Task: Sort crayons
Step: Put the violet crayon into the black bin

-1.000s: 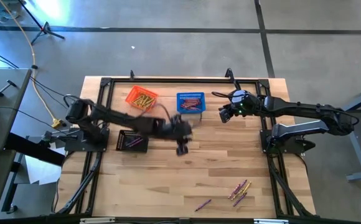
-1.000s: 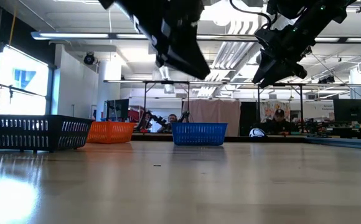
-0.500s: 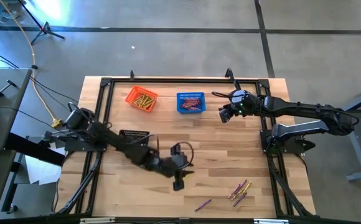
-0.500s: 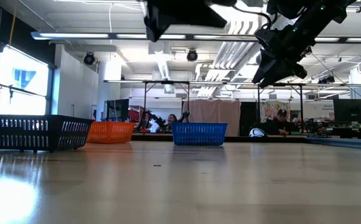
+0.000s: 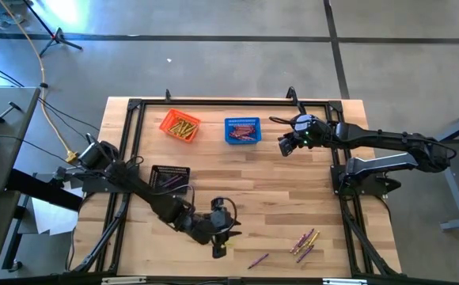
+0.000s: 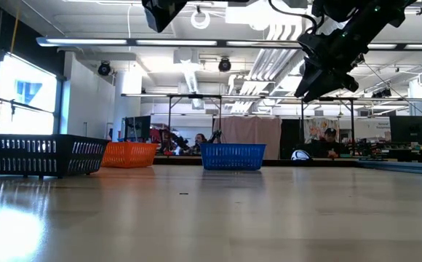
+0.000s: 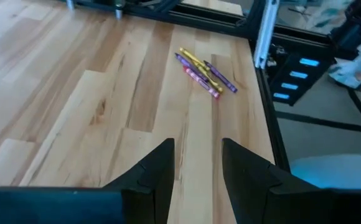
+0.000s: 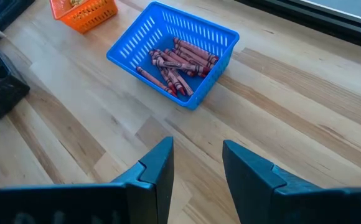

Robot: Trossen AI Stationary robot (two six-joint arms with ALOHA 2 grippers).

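black basket (image 5: 169,178): contents too small to tell | left claw (image 6: 160,11): cut off at low view's top

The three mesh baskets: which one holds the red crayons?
The blue mesh basket, the rightmost one toward the far edge; the orange basket holds yellow ones, the black basket purple.

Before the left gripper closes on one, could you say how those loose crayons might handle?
The loose crayons look thin, stiff and light. Round sticks on bare table probably roll if nudged. They lie bunched and touching, so the open left gripper may disturb neighbours.
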